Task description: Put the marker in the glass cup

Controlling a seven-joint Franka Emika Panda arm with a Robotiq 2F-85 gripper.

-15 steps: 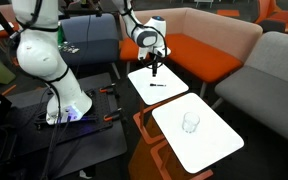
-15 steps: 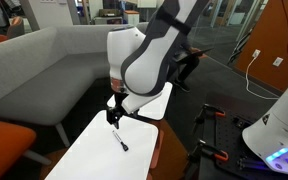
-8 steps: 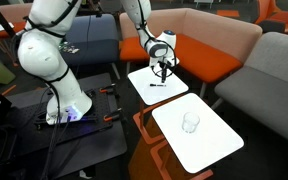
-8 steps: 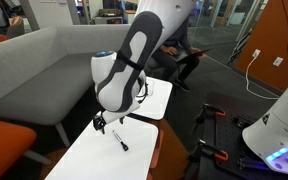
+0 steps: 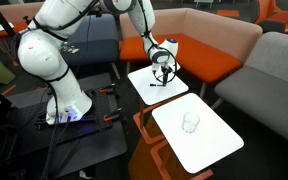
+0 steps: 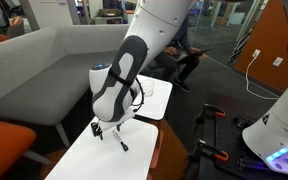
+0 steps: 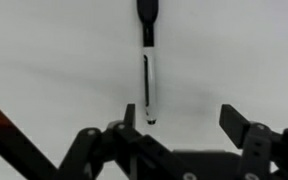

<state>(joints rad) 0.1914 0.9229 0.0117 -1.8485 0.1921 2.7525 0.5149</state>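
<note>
Only the exterior views show the glass cup [image 5: 190, 122], well apart from the marker [image 5: 156, 85], on the neighbouring white tabletop [image 5: 212, 148]. My wrist view gives the marker's look: black cap, slim pale barrel, lying flat. My claw [image 7: 184, 120] hangs spread apart, close over the marker.

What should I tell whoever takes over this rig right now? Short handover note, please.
Gripper: jaws open, holding nothing, low over the marker.
Marker: lying flat on a white tabletop, not grasped. In the wrist view it sits toward one side of the jaws, not centred.
Glass cup: upright on the second white tabletop, no marker in it.
Done: approach only.
Left: centre on the marker, grasp, lift, carry across, drop it in the cup.
</note>
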